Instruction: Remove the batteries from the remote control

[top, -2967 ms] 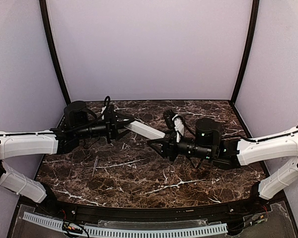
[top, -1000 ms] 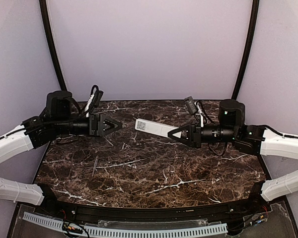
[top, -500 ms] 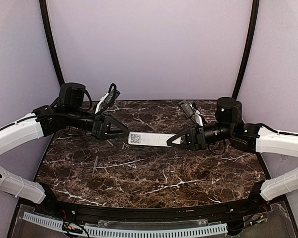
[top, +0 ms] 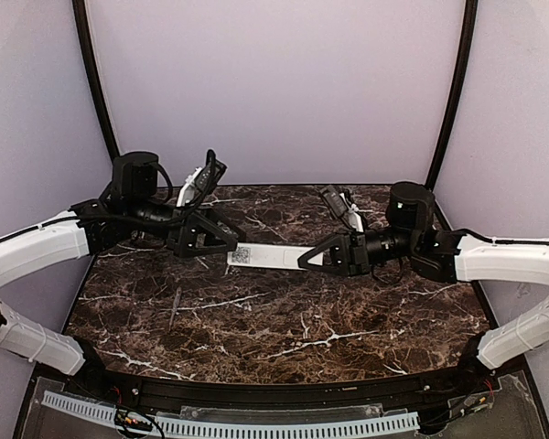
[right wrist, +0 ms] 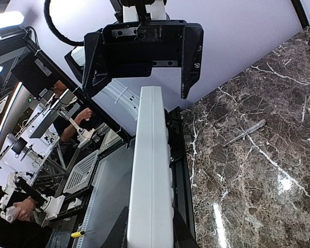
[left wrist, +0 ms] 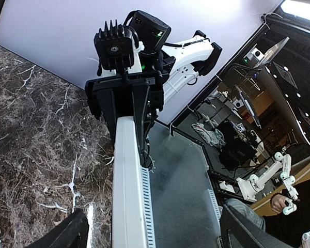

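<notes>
The slim white remote control (top: 267,257) hangs level above the table, and my right gripper (top: 313,259) is shut on its right end. Its left end, with a printed label, reaches between the jaws of my left gripper (top: 225,245), which stands open around it without touching. In the left wrist view the remote (left wrist: 126,186) runs edge-on up the middle, with one finger (left wrist: 67,235) at each side and a wide gap. The right wrist view shows the remote (right wrist: 152,170) clamped between my fingers (right wrist: 113,235). The batteries are hidden.
A thin grey stick (top: 175,307) lies on the dark marble table (top: 284,334) at the front left, also seen as the stick (right wrist: 244,133) in the right wrist view. Purple walls enclose the back and sides.
My right arm has carried the remote a little higher. My left gripper has swung in toward it, and its open jaws now straddle the remote's labelled end.
</notes>
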Controlling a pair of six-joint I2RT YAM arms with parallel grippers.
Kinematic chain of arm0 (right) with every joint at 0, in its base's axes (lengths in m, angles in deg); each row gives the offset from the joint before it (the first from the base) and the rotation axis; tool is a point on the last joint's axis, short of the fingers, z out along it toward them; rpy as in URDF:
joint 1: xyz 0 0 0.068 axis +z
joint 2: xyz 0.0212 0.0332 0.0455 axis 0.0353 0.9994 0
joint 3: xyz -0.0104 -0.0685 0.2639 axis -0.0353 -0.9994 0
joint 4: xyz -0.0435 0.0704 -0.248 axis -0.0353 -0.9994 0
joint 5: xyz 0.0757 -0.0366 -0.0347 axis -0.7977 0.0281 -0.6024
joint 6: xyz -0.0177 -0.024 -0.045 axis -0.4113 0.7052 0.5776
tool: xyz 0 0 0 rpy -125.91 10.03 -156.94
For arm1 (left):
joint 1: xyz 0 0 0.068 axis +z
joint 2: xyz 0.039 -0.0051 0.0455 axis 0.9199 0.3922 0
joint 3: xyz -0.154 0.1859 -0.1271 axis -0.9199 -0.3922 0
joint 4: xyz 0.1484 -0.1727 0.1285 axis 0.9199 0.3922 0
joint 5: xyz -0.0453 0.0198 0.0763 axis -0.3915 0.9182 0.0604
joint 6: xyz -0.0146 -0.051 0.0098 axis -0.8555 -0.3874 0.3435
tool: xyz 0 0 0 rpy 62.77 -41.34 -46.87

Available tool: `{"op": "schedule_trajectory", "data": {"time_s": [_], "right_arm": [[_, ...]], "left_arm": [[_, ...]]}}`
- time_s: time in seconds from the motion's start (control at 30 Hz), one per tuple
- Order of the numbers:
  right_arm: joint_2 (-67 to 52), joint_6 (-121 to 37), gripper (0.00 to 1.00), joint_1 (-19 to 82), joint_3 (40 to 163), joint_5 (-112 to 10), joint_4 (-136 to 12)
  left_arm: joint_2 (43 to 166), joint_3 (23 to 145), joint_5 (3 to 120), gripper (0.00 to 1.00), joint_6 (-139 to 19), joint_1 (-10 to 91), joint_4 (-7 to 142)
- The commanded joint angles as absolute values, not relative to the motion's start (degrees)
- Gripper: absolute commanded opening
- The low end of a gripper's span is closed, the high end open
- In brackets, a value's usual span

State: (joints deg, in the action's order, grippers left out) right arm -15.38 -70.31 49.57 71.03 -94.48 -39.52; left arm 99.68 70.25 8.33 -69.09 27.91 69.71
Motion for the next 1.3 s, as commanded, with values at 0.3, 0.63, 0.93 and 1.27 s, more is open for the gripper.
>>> {"op": "schedule_trajectory", "data": {"time_s": [0.3, 0.63, 0.93, 1.27], "right_arm": [[-13.02, -72.98, 0.00, 49.13, 74.16, -92.79, -32.75], [-12.61, -73.64, 0.00, 49.13, 74.74, -90.18, -32.12], [-11.64, -75.36, 0.00, 49.13, 75.12, -88.43, -31.03], [-8.64, -76.64, 0.00, 49.22, 76.31, -89.04, -29.21]], "left_arm": [[104.46, 66.50, 5.01, 0.78, -80.00, 30.08, 55.58], [104.97, 66.39, 4.47, 0.74, -80.56, 31.41, 55.63], [106.55, 65.86, 2.60, 0.70, -85.53, 31.40, 49.56], [106.58, 65.43, 3.79, 0.62, -84.19, 31.37, 51.18]]}}
